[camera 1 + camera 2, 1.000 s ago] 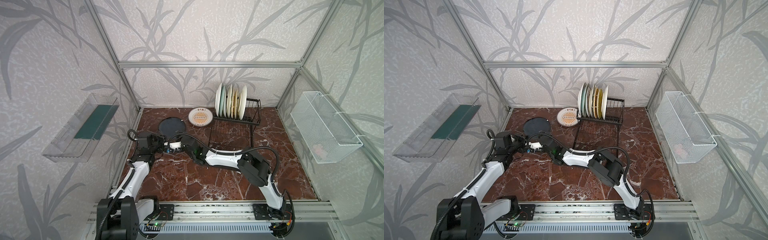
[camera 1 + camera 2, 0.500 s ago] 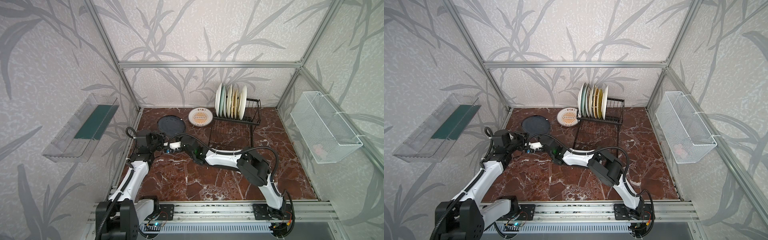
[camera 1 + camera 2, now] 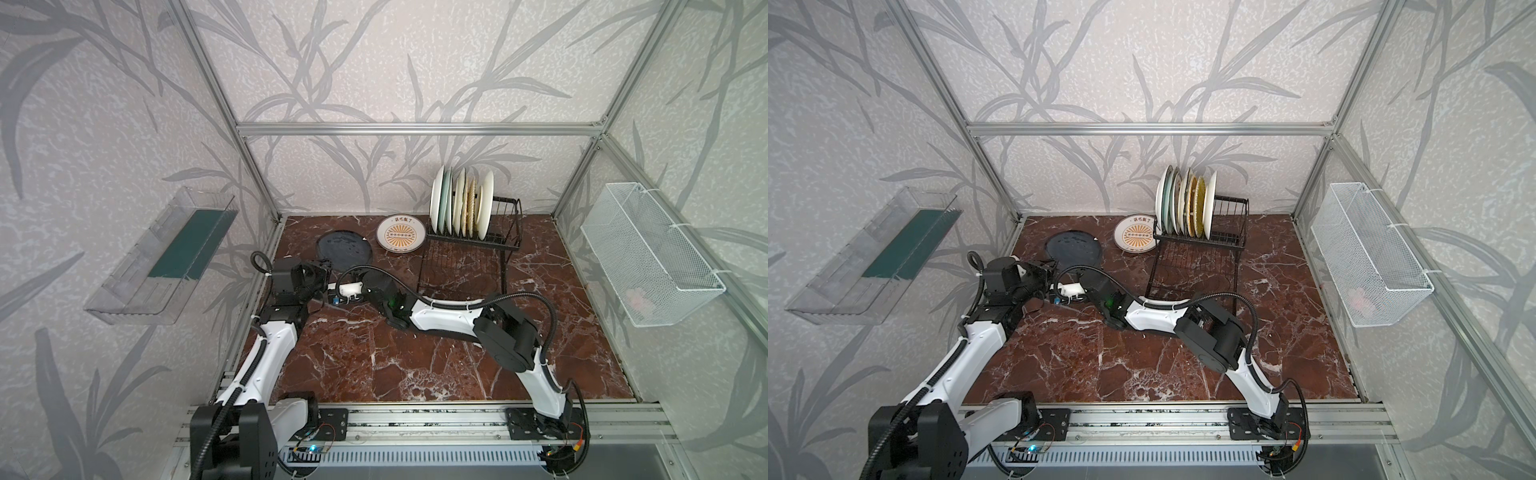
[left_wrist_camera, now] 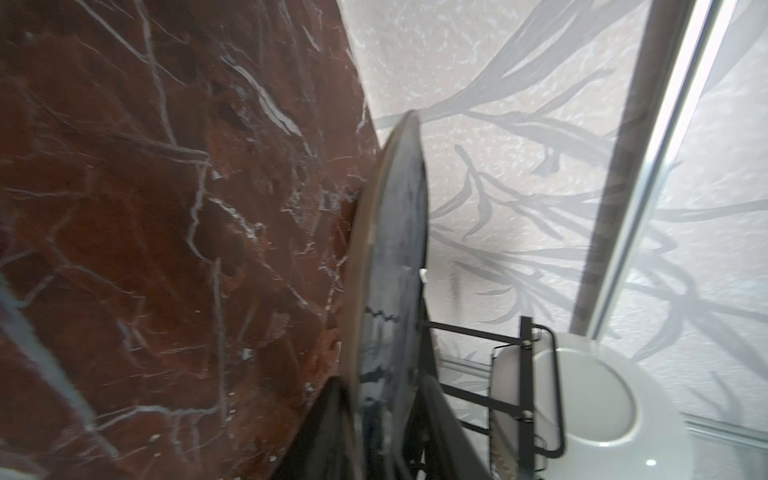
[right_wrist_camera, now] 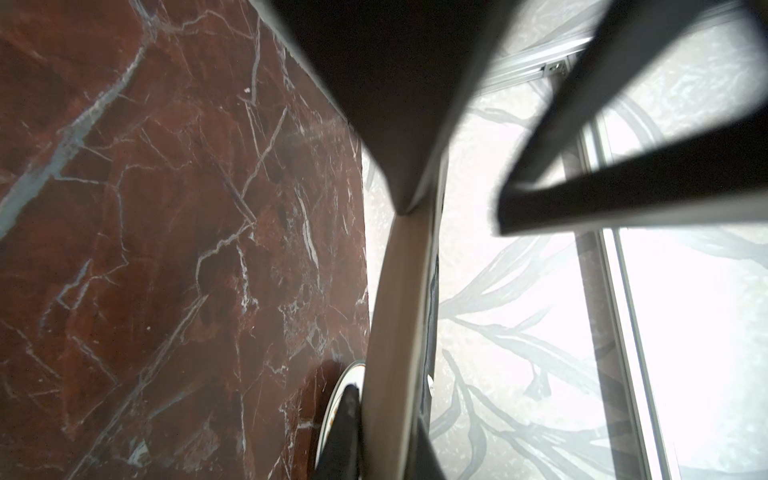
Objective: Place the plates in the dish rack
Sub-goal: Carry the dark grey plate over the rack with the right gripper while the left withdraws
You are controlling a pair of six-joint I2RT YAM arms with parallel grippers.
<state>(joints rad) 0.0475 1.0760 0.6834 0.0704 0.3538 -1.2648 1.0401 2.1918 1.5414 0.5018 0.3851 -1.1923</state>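
Observation:
A matte black plate (image 3: 344, 250) (image 3: 1074, 249) is held up in the air over the back left of the marble floor. My right gripper (image 5: 386, 399) reaches across and is shut on its rim, one finger on each side of the tan underside (image 5: 399, 311). My left gripper (image 4: 384, 399) (image 3: 322, 266) is open, its fingers spread on either side of the same plate (image 4: 395, 257). An orange-sunburst plate (image 3: 401, 234) lies flat beside the dish rack (image 3: 469, 245) (image 3: 1200, 245), where several plates (image 3: 461, 201) stand upright.
A clear plastic bin (image 3: 166, 253) hangs on the left wall and a white mesh basket (image 3: 648, 257) on the right wall. The rack's flat grid tray (image 3: 461, 270) extends toward the front. Aluminium frame posts line the floor's edges.
My right gripper has shut on the black plate's rim. My left gripper, shut on it a moment ago, has opened. The plate has hardly moved.

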